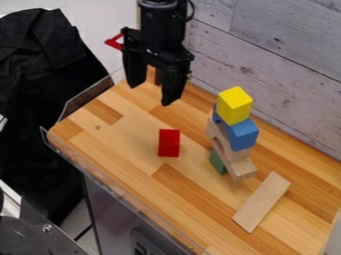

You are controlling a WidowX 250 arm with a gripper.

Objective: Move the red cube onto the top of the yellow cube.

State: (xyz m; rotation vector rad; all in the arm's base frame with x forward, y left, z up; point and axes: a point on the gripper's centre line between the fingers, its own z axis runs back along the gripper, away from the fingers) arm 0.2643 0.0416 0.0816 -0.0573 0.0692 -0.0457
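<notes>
Red cube (169,143) onto a sketchy-looking stack (232,152): grab notes

Sitting mid-table, left of the stack and well apart from it. Probably light painted wood: stiff, not fragile, maybe a touch slick on the flat faces. Best to pinch squarely across two opposite upright sides, kinda high, leaving the bottom free for setting down. Gripper (152,94) over the far left part of the table (123,137), pincer wide, nothing in it.

Edges: clear rim (86,98) along the left, so no low swings that way. Plank wall (276,57) close behind the stack at far right, so better to come in from the left and above. Loose slat (261,201) at near right, easy to avoid. Yellow cube (234,105) up top, above a blue block (244,132). Lift well over yellow before heading right, then lower gently; probably just a side bump away from toppling, tbh.
</notes>
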